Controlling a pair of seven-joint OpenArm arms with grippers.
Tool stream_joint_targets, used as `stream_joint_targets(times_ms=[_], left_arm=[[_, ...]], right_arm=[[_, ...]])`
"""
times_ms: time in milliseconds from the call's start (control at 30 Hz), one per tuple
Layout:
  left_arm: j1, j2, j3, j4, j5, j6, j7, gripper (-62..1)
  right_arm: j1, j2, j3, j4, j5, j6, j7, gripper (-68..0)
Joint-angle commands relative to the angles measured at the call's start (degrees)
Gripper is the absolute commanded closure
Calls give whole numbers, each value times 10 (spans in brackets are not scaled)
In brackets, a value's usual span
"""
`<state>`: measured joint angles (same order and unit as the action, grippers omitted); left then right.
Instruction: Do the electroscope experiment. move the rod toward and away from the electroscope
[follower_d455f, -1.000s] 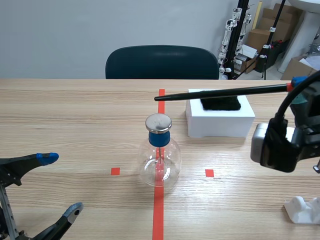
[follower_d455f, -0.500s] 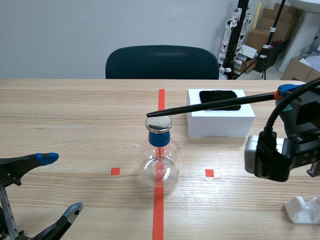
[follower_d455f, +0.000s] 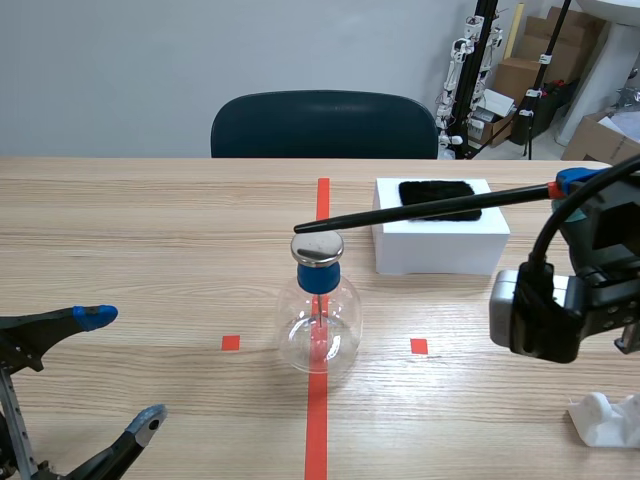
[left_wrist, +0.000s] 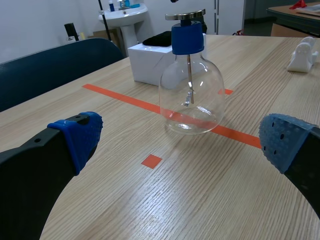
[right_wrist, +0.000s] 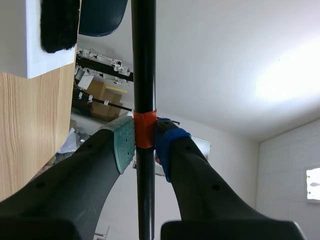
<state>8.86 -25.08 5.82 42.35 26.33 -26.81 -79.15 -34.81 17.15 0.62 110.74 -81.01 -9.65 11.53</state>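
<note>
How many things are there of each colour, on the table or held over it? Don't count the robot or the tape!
Black: 2, the rod and the cloth lying on the box.
White: 2, the box and a small white object I cannot identify.
Clear glass: 1, the electroscope, with a blue stopper and a metal cap.
Total: 5.

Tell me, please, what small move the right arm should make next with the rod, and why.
Probably draw the rod back to the right, away from the electroscope. The right gripper is shut on the rod at its orange band, and the rod's tip sits close above the metal cap, so the approach looks done.
</note>
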Motion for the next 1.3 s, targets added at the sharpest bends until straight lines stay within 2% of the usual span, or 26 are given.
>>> stream_joint_targets(times_ms=[0, 167, 400, 567, 767, 900, 1067, 1267], left_arm=[[-3, -5, -7, 6, -8, 1, -10, -623], [-3, -5, -7, 6, -8, 1, -9, -623], [-3, -5, -7, 6, -8, 1, -10, -623], [-3, -5, -7, 6, -8, 1, -10, -623], [-3, -5, -7, 6, -8, 1, -9, -623], [-3, -5, -7, 6, -8, 1, -9, -623], [-3, -5, -7, 6, -8, 1, -9, -623], [-3, -5, -7, 6, -8, 1, -9, -623]], right_arm=[[3, 5, 5, 10, 7, -21, -5, 4], [-20, 5, 18, 30, 51, -31, -4, 4], [-79, -1, 80, 107, 185, -32, -4, 4], [-126, -57, 147, 156, 247, -32, 31, 4], [-180, -150, 221, 188, 329, -32, 136, 4], [-213, -193, 252, 189, 390, -32, 202, 4], [-243, -226, 275, 189, 454, -29, 250, 4], [-249, -234, 276, 187, 457, -16, 253, 3]])
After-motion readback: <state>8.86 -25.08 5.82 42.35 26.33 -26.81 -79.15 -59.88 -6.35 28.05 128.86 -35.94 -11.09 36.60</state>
